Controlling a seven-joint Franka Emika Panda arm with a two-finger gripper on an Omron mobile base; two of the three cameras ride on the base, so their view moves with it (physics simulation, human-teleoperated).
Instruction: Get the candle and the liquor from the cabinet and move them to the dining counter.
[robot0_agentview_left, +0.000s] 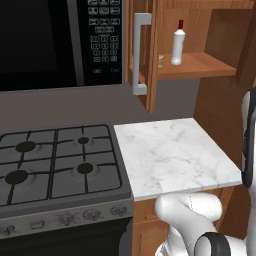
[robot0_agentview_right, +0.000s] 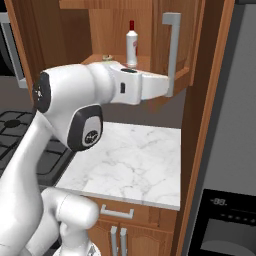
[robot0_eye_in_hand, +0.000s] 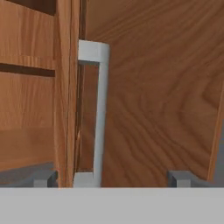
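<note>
You see the gripper (robot0_eye_in_hand: 111, 177) spread wide by the cabinet (robot0_agentview_left: 200, 65) handle (robot0_eye_in_hand: 98, 113), while the bottle (robot0_agentview_left: 178, 46) has the candle (robot0_agentview_left: 161, 61) in clear view at its 9 o'clock.

Black microwave (robot0_agentview_left: 60, 42), gas stove (robot0_agentview_left: 57, 162), small marble slab (robot0_agentview_left: 172, 155), grey wall (robot0_agentview_left: 75, 107)

stove (robot0_agentview_left: 55, 165): four burners | microwave (robot0_agentview_left: 55, 42): above it | marble slab (robot0_agentview_left: 172, 155): beside stove
</note>
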